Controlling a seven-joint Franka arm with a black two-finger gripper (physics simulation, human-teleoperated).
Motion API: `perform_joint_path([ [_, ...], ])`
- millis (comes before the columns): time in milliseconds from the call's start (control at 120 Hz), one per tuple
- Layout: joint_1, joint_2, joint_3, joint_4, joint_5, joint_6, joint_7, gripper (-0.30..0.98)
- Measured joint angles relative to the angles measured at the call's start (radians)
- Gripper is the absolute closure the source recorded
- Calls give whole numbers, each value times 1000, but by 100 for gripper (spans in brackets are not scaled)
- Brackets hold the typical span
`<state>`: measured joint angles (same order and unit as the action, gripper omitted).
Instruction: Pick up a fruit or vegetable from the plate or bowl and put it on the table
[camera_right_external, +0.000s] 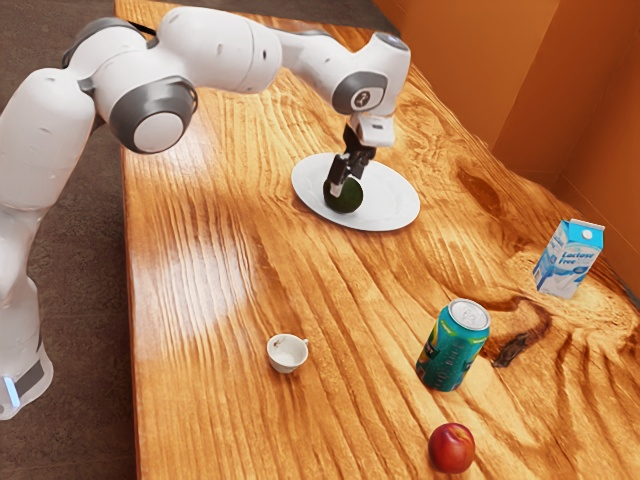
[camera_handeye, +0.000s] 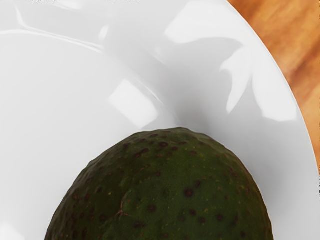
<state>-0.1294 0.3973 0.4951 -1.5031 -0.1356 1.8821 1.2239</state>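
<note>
The avocado (camera_handeye: 165, 195) has rough, pebbled skin, nearly matt; under it the white plate (camera_right_external: 398, 205) is smooth and glossy like glazed ceramic, with crisp reflections; the table (camera_right_external: 220, 300) is varnished-looking wood, boldly grained, its sheen brightest at the plate's eight o'clock in the exterior view; from the plate in that view, the can (camera_right_external: 440, 360) at five o'clock is shiny metal with a silvery lid; the carton (camera_right_external: 566, 262) at four looks like smooth coated paper; the cup (camera_right_external: 287, 354) at seven is glossy like china; the arm's shell (camera_right_external: 215, 50) looks like smooth plastic.
</note>
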Motion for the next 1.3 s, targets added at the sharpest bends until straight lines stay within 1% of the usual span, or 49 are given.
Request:
perform_joint_path([
  [158,-1,21,-2,-3,-2,1,15,-1],
  [383,3,44,-3,-3,-12,1,31,1],
  [675,17,45,-3,-2,-34,8,40,26],
  [933,13,32,0,3,-39,17,43,38],
  [1017,3,3,-1,6,-39,16,44,40],
  [1117,-45,-55,-3,7,-38,8,44,37],
  [1225,-159,-72,-4,6,-39,-3,39,37],
  [1300,-213,-67,-8,4,-40,-8,34,37],
])
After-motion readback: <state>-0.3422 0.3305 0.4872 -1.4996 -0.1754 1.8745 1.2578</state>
